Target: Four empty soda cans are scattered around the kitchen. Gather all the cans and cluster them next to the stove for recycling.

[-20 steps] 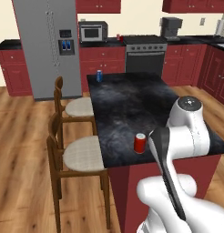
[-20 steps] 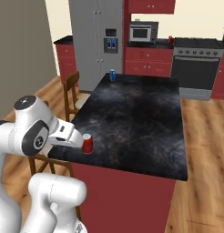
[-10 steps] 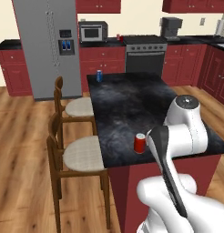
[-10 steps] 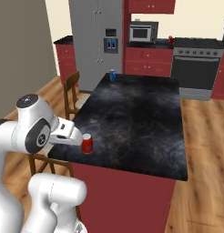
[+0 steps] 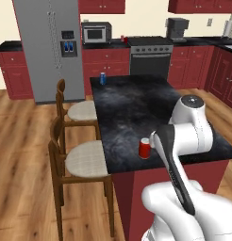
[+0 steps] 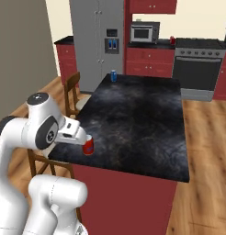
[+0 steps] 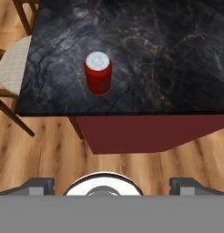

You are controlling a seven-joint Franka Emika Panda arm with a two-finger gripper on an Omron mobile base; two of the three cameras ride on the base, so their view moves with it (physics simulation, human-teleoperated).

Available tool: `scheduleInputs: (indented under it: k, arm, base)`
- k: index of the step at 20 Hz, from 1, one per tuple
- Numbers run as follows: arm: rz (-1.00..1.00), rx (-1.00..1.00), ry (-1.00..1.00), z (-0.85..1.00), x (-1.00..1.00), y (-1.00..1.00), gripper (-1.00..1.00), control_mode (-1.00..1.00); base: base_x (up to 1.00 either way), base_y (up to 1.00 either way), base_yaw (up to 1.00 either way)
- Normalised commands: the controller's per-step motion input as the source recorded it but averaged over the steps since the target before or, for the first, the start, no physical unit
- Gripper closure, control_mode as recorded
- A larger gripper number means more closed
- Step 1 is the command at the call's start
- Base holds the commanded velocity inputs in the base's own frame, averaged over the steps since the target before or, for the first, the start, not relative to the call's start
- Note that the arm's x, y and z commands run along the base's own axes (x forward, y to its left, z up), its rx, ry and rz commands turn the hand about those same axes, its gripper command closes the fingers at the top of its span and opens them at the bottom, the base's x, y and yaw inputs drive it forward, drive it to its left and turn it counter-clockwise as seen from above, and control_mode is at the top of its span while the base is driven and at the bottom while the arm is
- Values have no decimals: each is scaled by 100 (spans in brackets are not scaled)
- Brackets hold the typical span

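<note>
While the first pickup is judged to be in hand, a red soda can [image 5: 144,148] is seen upright at lower centre of the left base view, near the island's [image 5: 136,108] front edge; a blue can [image 5: 103,78] stands at the far end, the stove [image 5: 151,57] at upper centre.

At left centre of the right base view, the gripper [image 6: 85,136] hangs still short of that can [image 6: 88,146].

Upper left of centre in the hand view, the can's [image 7: 98,73] silver top faces up; the fingers [image 7: 37,185] are spread wide, nothing held. A descent around it is called for next.
</note>
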Motion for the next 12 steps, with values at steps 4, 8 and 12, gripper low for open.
scheduleInputs:
  k: [4,8,12]
  arm:
    - [0,2,7,-21,27,1,-100,-100]
    - [0,0,8,-19,34,4,-100,-100]
    - [0,0,6,-18,34,3,-100,-100]
  base:
    - [0,0,0]
    - [0,0,0]
    - [0,0,0]
